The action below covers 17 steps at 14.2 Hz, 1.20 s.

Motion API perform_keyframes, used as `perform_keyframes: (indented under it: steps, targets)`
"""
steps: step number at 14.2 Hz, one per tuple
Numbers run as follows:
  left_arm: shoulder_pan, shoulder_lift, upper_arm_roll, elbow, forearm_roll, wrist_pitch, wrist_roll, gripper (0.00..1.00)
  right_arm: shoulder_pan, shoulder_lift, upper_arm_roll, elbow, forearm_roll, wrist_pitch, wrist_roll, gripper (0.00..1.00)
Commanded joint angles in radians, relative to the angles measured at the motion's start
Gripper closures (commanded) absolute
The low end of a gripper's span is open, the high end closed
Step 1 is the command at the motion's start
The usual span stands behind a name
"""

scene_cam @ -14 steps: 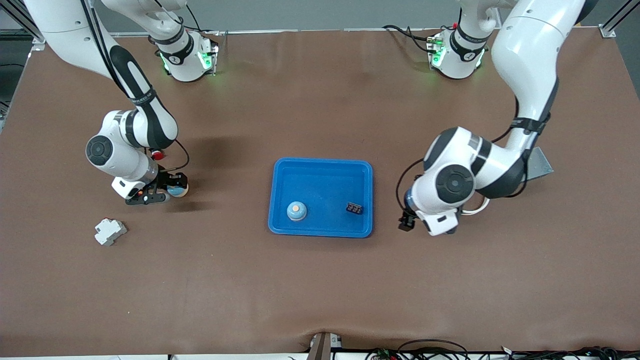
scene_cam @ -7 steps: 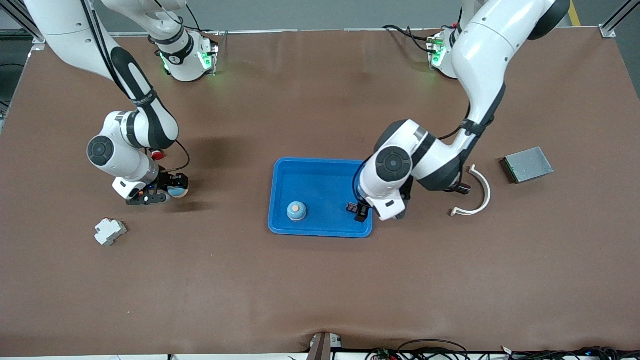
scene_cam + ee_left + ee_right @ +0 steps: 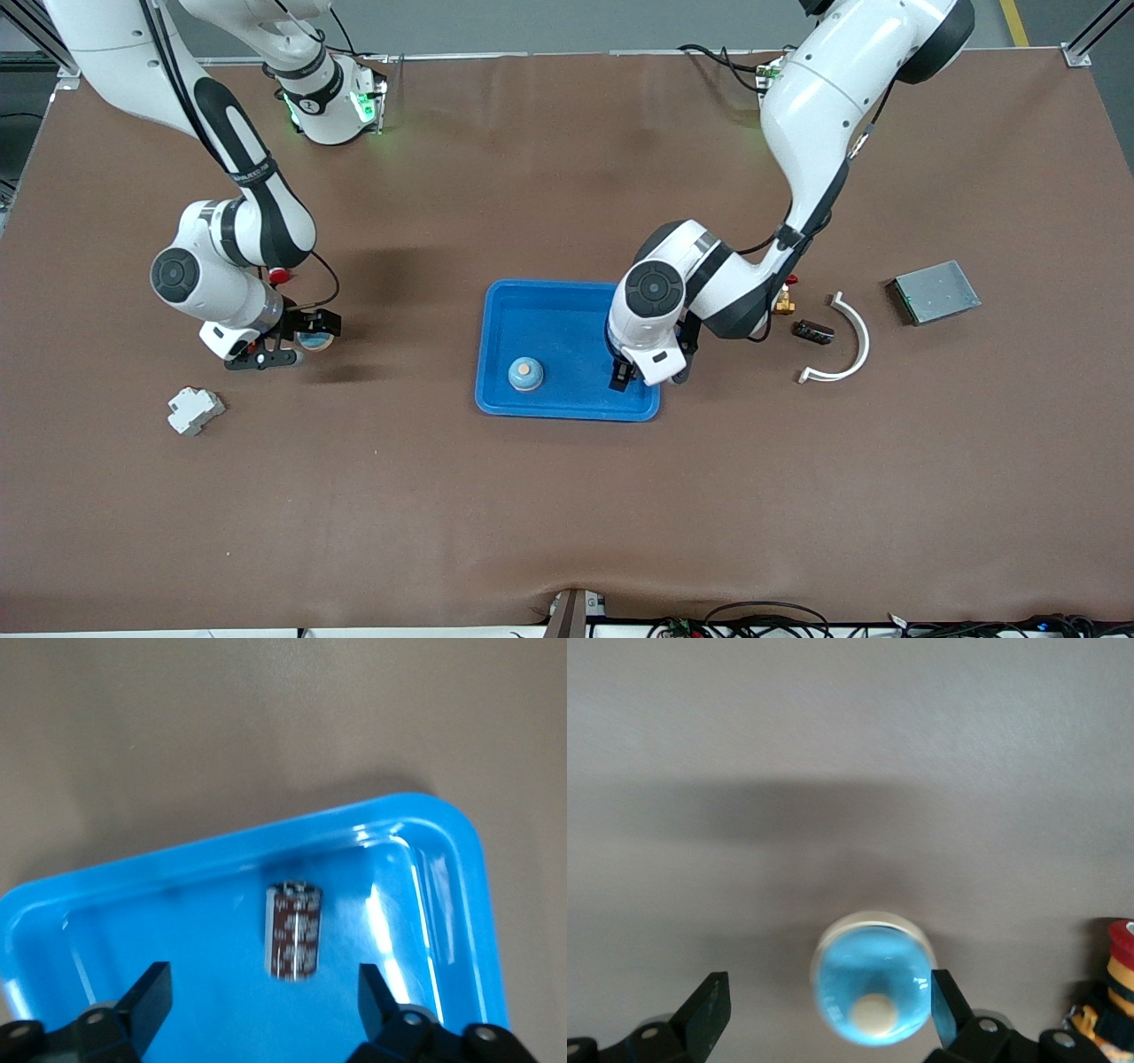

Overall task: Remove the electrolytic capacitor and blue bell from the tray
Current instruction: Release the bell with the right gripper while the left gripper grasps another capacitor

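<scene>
A blue tray (image 3: 567,297) lies mid-table. A blue bell (image 3: 525,374) with a pale button stands in it. My left gripper (image 3: 623,372) hangs open over the tray's corner toward the left arm's end. In the left wrist view a dark brown capacitor (image 3: 294,930) lies on the tray floor (image 3: 177,930), just ahead of the open left gripper (image 3: 264,981), untouched. My right gripper (image 3: 285,344) is low over the table toward the right arm's end. It is open around a second blue bell (image 3: 313,339), which stands between the fingers (image 3: 709,1005) in the right wrist view (image 3: 873,979).
A white-grey block (image 3: 195,410) lies nearer the camera than the right gripper. Toward the left arm's end lie a white curved strip (image 3: 850,341), a small black part (image 3: 812,331), a small brass part (image 3: 783,306) and a grey metal box (image 3: 936,291).
The left arm swung from the bare table beside the tray to over the tray's corner, uncovering the curved strip and small parts. The right gripper barely shifted at its bell.
</scene>
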Motion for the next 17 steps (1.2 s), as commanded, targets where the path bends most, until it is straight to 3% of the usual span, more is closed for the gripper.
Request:
perform_keyframes:
  steps: [1, 3, 6, 7, 8, 9, 12, 15, 17]
  targets:
    - [-0.019, 0.041, 0.019, 0.023, 0.027, 0.048, -0.005, 0.21, 0.056, -0.031, 0.001, 0.100, 0.019, -0.129, 0.124, 0.00]
    - [-0.023, 0.048, 0.021, 0.023, 0.045, 0.057, -0.009, 0.31, 0.116, -0.030, 0.001, 0.155, 0.017, -0.159, 0.244, 0.00]
    - [-0.023, 0.059, 0.019, 0.021, 0.048, 0.057, -0.003, 0.54, 0.226, -0.020, 0.001, 0.215, 0.017, -0.157, 0.435, 0.00]
    - [-0.023, 0.061, 0.021, 0.021, 0.050, 0.057, -0.003, 0.69, 0.266, -0.016, 0.001, 0.238, 0.017, -0.157, 0.507, 0.00]
    - [-0.023, 0.059, 0.019, 0.021, 0.050, 0.057, -0.004, 0.91, 0.301, 0.006, 0.000, 0.267, 0.017, -0.157, 0.578, 0.00]
    - [-0.023, 0.050, 0.021, 0.023, 0.052, 0.056, -0.003, 1.00, 0.337, 0.033, 0.000, 0.301, 0.015, -0.157, 0.654, 0.00]
    - [-0.002, -0.031, 0.024, 0.024, 0.058, -0.007, 0.008, 1.00, 0.421, 0.113, 0.000, 0.410, 0.003, -0.157, 0.828, 0.00]
    - [0.077, -0.146, 0.018, 0.015, 0.058, -0.198, 0.170, 1.00, 0.479, 0.203, -0.005, 0.514, -0.006, -0.157, 0.942, 0.00]
    - [0.134, -0.195, 0.014, 0.014, 0.053, -0.321, 0.321, 1.00, 0.510, 0.266, -0.006, 0.589, -0.064, -0.162, 1.026, 0.00]
